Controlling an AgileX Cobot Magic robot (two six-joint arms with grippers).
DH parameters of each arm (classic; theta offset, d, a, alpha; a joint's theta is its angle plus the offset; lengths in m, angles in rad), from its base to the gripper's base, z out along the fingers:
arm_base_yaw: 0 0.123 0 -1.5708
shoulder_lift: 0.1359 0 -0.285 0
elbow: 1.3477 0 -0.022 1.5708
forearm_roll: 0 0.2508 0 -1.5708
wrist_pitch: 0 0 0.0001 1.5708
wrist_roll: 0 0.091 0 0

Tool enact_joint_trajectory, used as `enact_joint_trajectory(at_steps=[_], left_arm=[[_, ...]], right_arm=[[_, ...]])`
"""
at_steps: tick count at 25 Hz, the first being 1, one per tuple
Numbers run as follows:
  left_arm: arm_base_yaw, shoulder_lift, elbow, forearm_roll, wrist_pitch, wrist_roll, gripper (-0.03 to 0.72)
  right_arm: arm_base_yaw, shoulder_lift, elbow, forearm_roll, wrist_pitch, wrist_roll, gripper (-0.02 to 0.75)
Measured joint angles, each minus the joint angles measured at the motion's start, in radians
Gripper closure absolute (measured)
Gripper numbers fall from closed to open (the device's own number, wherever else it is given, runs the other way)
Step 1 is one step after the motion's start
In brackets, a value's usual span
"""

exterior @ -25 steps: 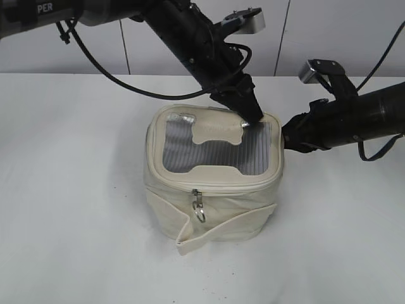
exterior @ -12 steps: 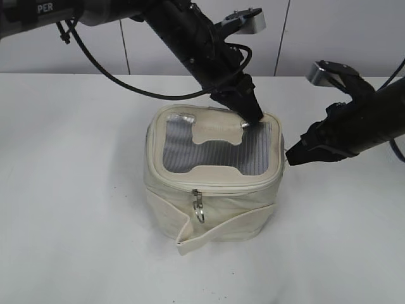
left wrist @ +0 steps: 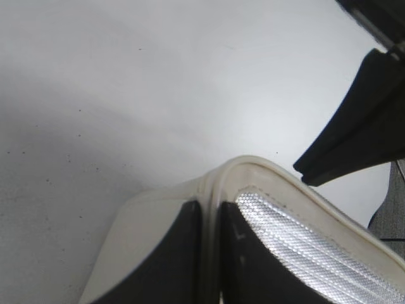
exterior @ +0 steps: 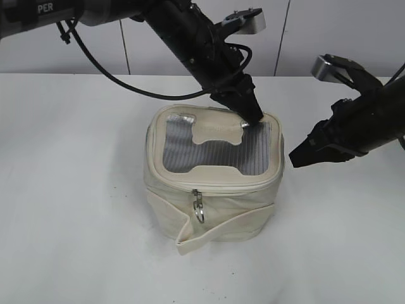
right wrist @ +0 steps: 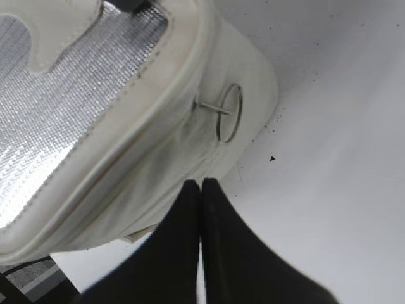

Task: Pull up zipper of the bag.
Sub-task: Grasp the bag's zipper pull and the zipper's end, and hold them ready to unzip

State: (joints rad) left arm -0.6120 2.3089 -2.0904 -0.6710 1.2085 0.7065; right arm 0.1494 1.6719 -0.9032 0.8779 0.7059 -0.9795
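The cream bag (exterior: 212, 212) stands on the white table, its lid showing grey mesh and a cream patch. The zipper track (exterior: 218, 185) runs round the lid rim. One silver pull with a ring (exterior: 199, 208) hangs at the front. A second ring pull (right wrist: 229, 113) shows on the bag's side in the right wrist view. My left gripper (exterior: 254, 118) is shut on the lid rim at the back right corner; its fingers straddle the rim (left wrist: 211, 221). My right gripper (exterior: 295, 159) is shut and empty, a short gap right of the bag; its tips (right wrist: 201, 185) lie below that ring.
A loose cream strap flap (exterior: 190, 237) hangs at the bag's front. The white table (exterior: 76, 190) surrounds the bag, with a grey wall behind. The right gripper's dark tip (left wrist: 316, 166) shows in the left wrist view.
My right gripper has drawn back from the bag's right side, moving right and tilting down. The left gripper and the bag have not moved.
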Motion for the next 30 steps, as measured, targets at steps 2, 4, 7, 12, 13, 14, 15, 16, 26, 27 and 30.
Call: enact_joint_trajectory(at_steps=[2,4,7,12,13,14,15,16,26,27,30], left_arm=[[0.000,0.000,0.000,0.000,0.000,0.000,0.634],[0.000,0.000,0.000,0.000,0.000,0.000,0.634],[0.000,0.000,0.000,0.000,0.000,0.000,0.634],[0.000,0.000,0.000,-0.001,0.000,0.000,0.634],[0.000,0.000,0.000,-0.001,0.000,0.000,0.634],[0.000,0.000,0.000,-0.001,0.000,0.000,0.634],[0.000,0.000,0.000,-0.001,0.000,0.000,0.634],[0.000,0.000,0.000,0.000,0.000,0.000,0.634],[0.000,0.000,0.000,-0.001,0.000,0.000,0.634],[0.000,0.000,0.000,0.000,-0.001,0.000,0.634],[0.000,0.000,0.000,0.000,-0.001,0.000,0.634]], right_arm=[[0.000,0.000,0.000,-0.012,-0.009,0.003,0.704],[0.000,0.000,0.000,-0.022,-0.014,0.002,0.619],[0.000,0.008,0.000,-0.030,-0.015,-0.040,0.419],[0.000,0.056,0.000,0.053,-0.055,-0.193,0.279],[0.000,0.065,0.000,0.085,-0.063,-0.228,0.276],[0.000,0.073,0.000,0.114,-0.073,-0.260,0.274],[0.000,0.082,0.000,0.136,-0.080,-0.286,0.274],[0.000,0.092,0.000,0.161,-0.089,-0.316,0.274],[0.000,0.210,-0.052,0.350,-0.119,-0.480,0.711],[0.000,0.209,-0.053,0.338,-0.113,-0.456,0.731],[0.000,0.190,-0.053,0.230,-0.111,-0.304,0.733]])
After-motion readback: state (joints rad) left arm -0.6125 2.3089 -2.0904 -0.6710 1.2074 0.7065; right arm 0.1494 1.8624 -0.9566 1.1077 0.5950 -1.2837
